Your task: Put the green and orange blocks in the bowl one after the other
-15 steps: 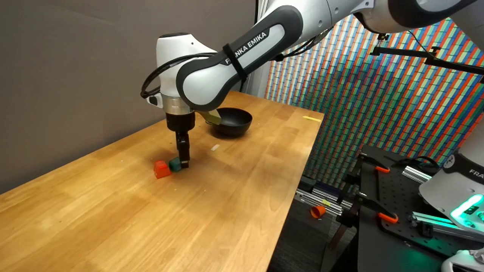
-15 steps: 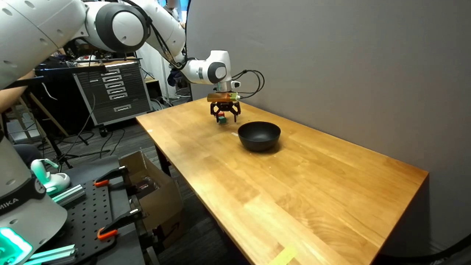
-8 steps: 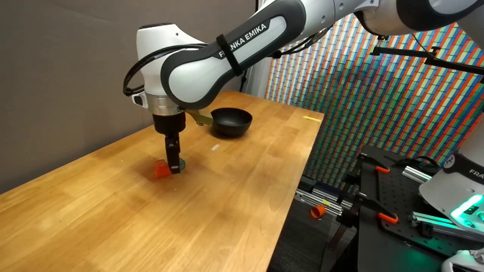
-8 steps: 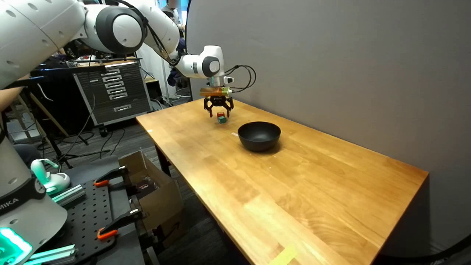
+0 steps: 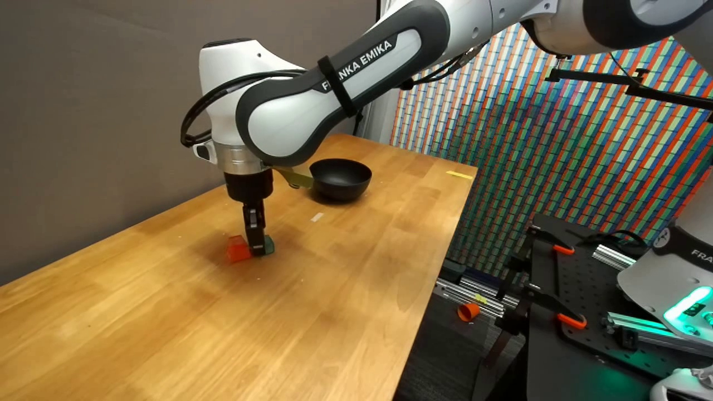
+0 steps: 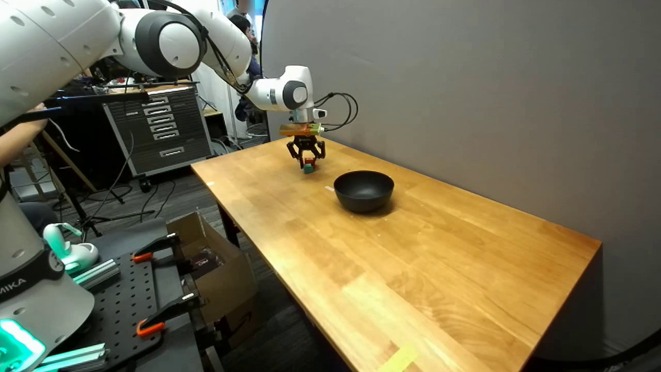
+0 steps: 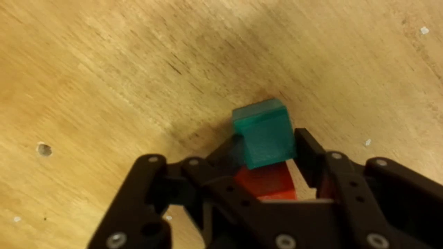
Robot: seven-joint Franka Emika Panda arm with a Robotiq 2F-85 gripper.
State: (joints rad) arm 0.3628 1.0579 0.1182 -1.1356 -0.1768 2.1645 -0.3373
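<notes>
Looks like the claw [image 7: 270, 148] is pinched on the green block [image 7: 266, 136] by opposite sides, likely to keep the orange block [image 7: 271, 180] beside it out of the grip. Hold's toward the orange-facing edge, might pivot on lift. Green's apparently down at the bench [image 6: 454, 258], bowl [image 6: 363, 201] apart. The arm [image 5: 398, 53] reaches far out, claw pointing straight down.

This looks like a robotics lab; in an exterior view, towards eight o'clock, the base [image 6: 49, 305] of a white robot arm [image 6: 178, 44] stands by a perforated plate [image 6: 124, 292]; clamps [image 6: 170, 312] sit on its edge, with aluminium profiles [image 6: 97, 275] and a hand controller [image 6: 75, 253] close by; at ten o'clock stands a grey drawer cabinet [image 6: 155, 132].
</notes>
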